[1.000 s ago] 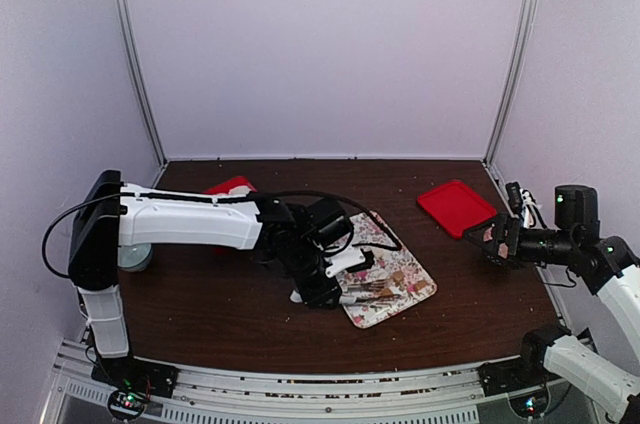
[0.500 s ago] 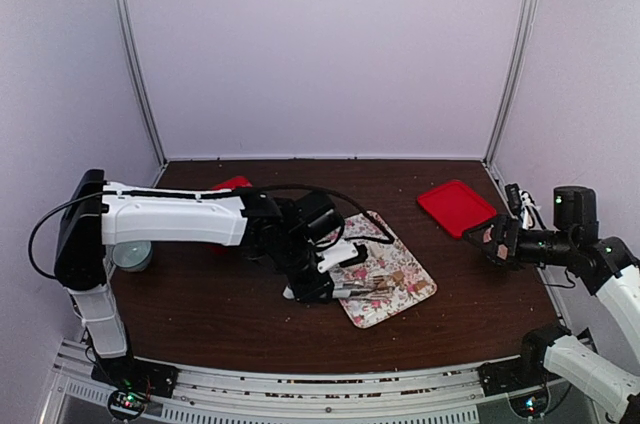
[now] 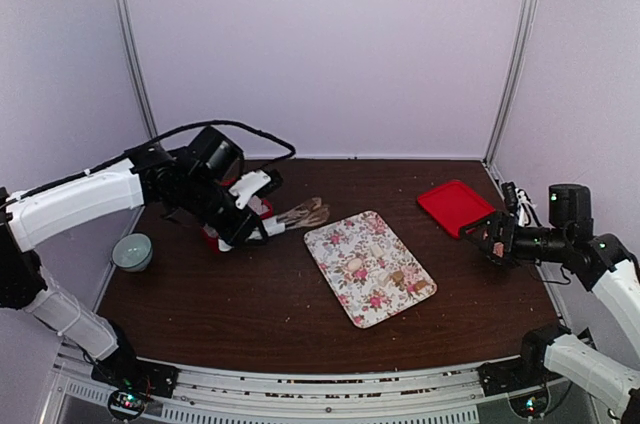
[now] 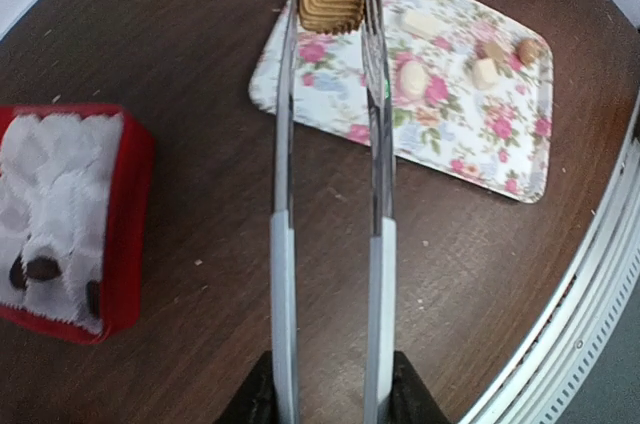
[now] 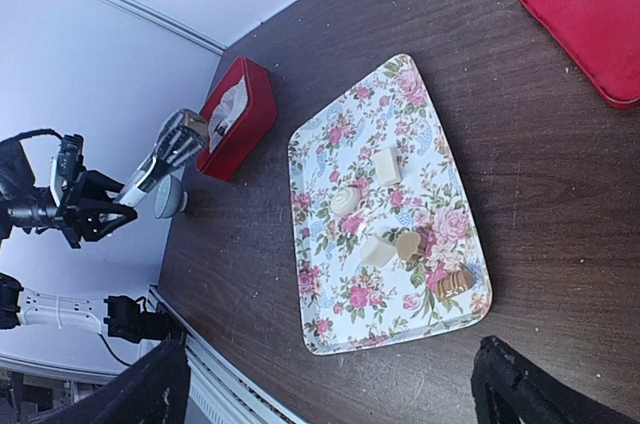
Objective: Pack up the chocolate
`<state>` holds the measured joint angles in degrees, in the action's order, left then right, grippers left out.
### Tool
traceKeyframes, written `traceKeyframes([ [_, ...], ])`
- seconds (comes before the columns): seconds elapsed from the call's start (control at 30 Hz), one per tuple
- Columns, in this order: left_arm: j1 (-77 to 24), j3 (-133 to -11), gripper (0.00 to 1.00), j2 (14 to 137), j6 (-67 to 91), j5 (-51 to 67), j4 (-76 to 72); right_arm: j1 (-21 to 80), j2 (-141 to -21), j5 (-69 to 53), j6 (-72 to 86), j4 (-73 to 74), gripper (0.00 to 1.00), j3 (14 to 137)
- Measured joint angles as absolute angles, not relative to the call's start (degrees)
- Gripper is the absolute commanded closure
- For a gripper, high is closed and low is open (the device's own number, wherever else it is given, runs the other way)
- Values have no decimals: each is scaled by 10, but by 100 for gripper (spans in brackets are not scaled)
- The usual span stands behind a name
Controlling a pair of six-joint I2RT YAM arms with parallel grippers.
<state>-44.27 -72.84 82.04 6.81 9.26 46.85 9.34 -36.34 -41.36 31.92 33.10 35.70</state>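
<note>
The left claw [image 4: 332,396] is clamped on the handles of a pair of tongs [image 4: 375,194], squeezing the two arms nearly parallel. Pinched between the tong tips is one tan chocolate [image 4: 330,6], square and ridged. In the top view those tips hang in the air just left of the far corner of the floral tray [image 3: 345,244]. Just beside the claw, on the side away from the tray, a red box [image 4: 125,224] sits on the tabletop [image 4: 200,64], lined with white paper cups [image 4: 55,164]; three dark chocolates [image 4: 42,267] lie in them at one end. More chocolates [image 5: 385,166], pale and tan, lie scattered on the tray. Well apart at the right edge, the right claw [image 3: 490,239] hovers with its fingers spread wide, gripping nothing, near a red lid [image 3: 457,206]. A small bowl [image 3: 132,251] stands at the far left
</note>
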Motion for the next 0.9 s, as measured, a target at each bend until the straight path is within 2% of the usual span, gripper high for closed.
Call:
traceKeyframes([
  [0.2, -297, -695, 80, 752, 72, 95, 494, 93, -386, -416, 328, 308, 0, 353],
  [0.43, -161, -686, 80, 753, 71, 91, 526, 93, -413, -420, 330, 289, 0, 353],
  [0.6, -122, -694, 80, 802, 74, 84, 536, 93, -425, -420, 330, 286, 0, 353],
  [0.9, -107, -733, 79, 891, 87, 66, 541, 93, -435, -420, 333, 284, 0, 353],
])
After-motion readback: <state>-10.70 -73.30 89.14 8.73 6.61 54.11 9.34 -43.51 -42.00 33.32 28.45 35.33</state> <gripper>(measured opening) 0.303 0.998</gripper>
